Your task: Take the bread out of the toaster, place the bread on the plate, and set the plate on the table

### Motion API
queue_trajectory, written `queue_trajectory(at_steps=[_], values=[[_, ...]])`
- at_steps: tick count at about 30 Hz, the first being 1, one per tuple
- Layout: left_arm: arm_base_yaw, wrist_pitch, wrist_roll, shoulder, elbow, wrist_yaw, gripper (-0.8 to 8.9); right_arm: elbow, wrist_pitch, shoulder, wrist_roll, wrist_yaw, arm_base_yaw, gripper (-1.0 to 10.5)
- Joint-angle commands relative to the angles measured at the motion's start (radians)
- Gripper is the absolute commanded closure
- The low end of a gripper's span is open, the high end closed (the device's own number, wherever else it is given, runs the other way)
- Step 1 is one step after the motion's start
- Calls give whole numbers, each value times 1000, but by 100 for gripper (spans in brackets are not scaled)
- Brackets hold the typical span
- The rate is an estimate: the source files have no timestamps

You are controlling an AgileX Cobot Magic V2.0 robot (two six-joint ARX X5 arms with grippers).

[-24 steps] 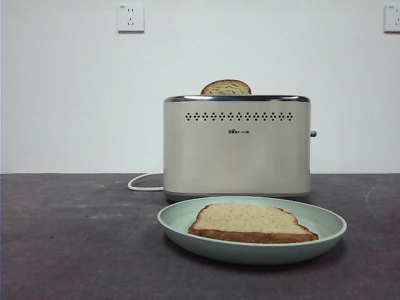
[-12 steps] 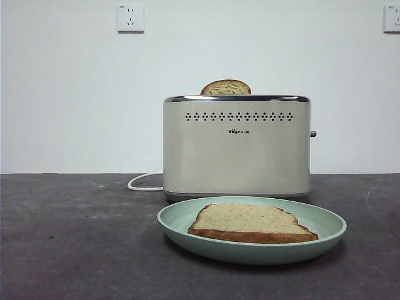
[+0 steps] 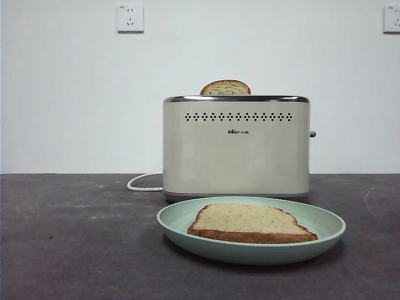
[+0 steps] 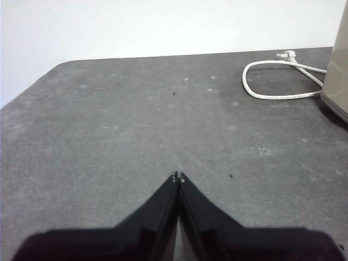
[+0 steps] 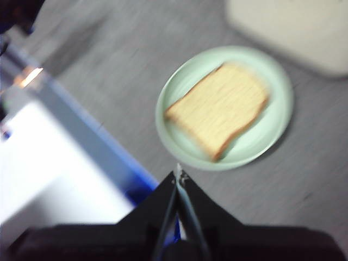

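The bread [image 3: 250, 223] lies flat on the mint-green plate [image 3: 325, 226], which rests on the table [image 3: 75, 244] in front of the cream toaster [image 3: 236, 147]. A narrower domed slice [image 3: 225, 87] pokes out of the toaster's top. In the right wrist view the bread [image 5: 218, 109] and plate [image 5: 273, 133] show blurred, well ahead of my right gripper [image 5: 178, 175], which is shut and empty above the table's near edge. My left gripper [image 4: 178, 177] is shut and empty over bare table, off to the side of the toaster [image 4: 338, 70]. Neither arm shows in the front view.
The toaster's white cord [image 3: 142, 182] loops on the table beside it; the left wrist view shows the cord [image 4: 274, 81] too. Two wall sockets [image 3: 130, 17] sit high on the white back wall. A blue table edge [image 5: 92, 130] shows in the right wrist view.
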Motion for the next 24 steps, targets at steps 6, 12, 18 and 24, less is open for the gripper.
queue_trajectory(at_steps=[6,12,18,24], values=[[3,8,5,-2,-12,-2,817,-20,245,-123,-8,3,-319,945],[3,8,5,-2,-12,-2,817,-192,433,-241,-3,2,-458,945],[3,8,5,-2,-12,-2,817,-533,727,-386,35,7,-503,945],[3,8,5,-2,-12,-2,817,-787,890,-521,45,12,-505,945]])
